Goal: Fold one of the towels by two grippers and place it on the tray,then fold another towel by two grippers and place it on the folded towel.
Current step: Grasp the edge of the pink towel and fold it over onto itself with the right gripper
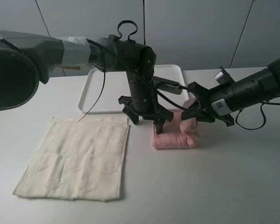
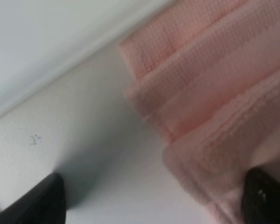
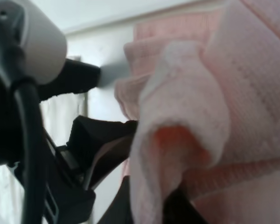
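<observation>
The pale pink towel lies as a folded bundle on the table, just in front of the white tray. My left gripper stands open over the bundle's left end, one finger on the bare table and the other at the towel's edge. The left wrist view shows the pink towel reaching between the open left gripper. My right gripper is shut on a raised fold at the bundle's right end. In the right wrist view, the pink towel bulges out of the right gripper. The cream towel lies spread flat at the front left.
The tray holds nothing and sits at the back, partly hidden behind the left arm. The right arm reaches in from the right. The cream towel's far edge lies close to the tray's front rim.
</observation>
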